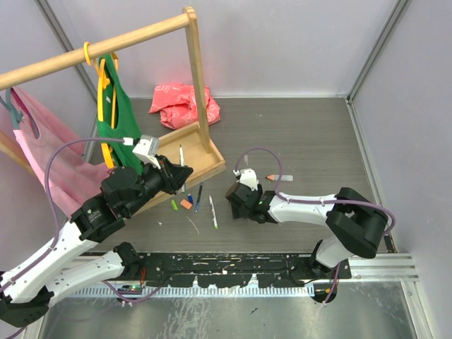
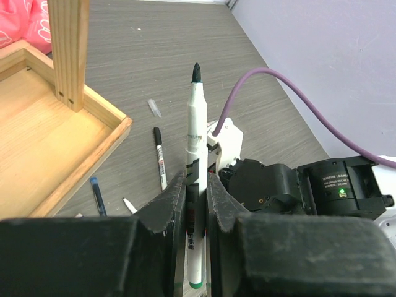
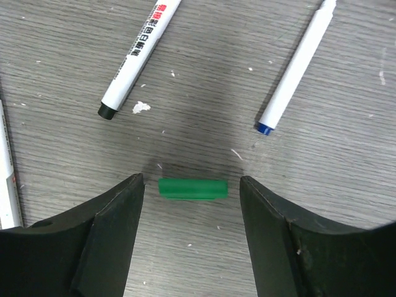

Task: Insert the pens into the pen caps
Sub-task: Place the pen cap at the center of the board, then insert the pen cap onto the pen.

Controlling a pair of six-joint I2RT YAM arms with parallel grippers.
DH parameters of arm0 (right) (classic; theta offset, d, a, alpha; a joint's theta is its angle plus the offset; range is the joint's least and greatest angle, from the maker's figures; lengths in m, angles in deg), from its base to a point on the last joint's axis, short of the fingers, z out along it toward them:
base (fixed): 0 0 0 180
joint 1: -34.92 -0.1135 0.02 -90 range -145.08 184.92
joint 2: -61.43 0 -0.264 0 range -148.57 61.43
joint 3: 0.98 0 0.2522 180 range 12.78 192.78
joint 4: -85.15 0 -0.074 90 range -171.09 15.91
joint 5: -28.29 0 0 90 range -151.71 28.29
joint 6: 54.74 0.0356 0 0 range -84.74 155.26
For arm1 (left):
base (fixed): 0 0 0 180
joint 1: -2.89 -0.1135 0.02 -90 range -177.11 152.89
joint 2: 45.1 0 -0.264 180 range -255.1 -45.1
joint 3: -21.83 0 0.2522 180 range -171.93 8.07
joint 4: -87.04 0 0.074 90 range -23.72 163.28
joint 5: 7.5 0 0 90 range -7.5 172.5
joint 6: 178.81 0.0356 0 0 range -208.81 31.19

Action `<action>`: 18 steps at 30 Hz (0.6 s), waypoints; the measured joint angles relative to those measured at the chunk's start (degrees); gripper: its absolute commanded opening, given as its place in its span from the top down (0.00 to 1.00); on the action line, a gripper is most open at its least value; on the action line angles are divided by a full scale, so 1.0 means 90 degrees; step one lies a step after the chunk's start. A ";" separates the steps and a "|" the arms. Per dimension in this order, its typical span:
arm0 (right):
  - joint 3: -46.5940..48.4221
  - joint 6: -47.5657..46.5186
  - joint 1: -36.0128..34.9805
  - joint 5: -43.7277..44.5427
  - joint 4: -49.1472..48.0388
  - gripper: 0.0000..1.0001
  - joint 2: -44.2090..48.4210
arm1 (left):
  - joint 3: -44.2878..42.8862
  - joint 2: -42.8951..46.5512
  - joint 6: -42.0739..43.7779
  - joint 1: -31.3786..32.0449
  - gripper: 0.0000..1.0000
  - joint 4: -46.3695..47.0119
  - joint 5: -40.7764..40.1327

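The wooden tray (image 2: 37,136) at the base of the clothes rack (image 1: 99,48) sits rear left of me; only the rack's upright post (image 2: 68,43) stands in it, fixed at the corner. My left arm reaches forward from its base to the tray's near edge; my left gripper (image 2: 196,185) is clamped narrow on the held pen (image 2: 196,130), white barrel gripped at its lower half, black tip pointing out past the fingers on one side, green end on the other. My right arm is folded at the elbow on the right, with the forearm running leftward and low; my right gripper (image 3: 191,179) points down at the table (image 1: 296,134) with jaws wide, straddling the green cap (image 3: 192,188), which lies flat crosswise between the fingers with a gap on each side. Beyond that cap lie a black-ended pen (image 3: 139,52) and a blue-ended pen (image 3: 297,68), well apart; an orange-tipped pen (image 1: 277,176) lies behind my right wrist; an orange block (image 1: 186,203) lies between the arms. The table is grey wood-grain, scuffed with white flecks; pale walls (image 1: 282,42) enclose it; a green garment (image 1: 119,120) and a pink garment (image 1: 42,148) hang on the rack; a pink bag (image 1: 185,104) lies at the rear.
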 measured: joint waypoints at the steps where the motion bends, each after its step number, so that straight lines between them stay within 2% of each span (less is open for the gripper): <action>1: 0.0000 -0.0036 0.0000 0.0036 0.0032 0.31 0.0032 | 0.0000 0.0000 0.0000 0.0000 1.00 -0.0007 -0.0019; 5: 0.0095 -0.0350 0.0010 0.0209 0.0364 0.31 0.0328 | 0.0000 0.0000 -0.0032 0.0000 1.00 -0.0056 -0.0087; 9: 0.0359 -0.1156 0.0044 0.0087 0.0461 0.29 0.0576 | 0.0000 0.0000 -0.0112 0.0000 1.00 -0.0112 -0.0136; 18: 0.0784 -0.3228 0.0141 -0.1409 0.0622 0.29 0.0299 | 0.0070 0.0041 -0.0117 0.0000 1.00 -0.0131 -0.0172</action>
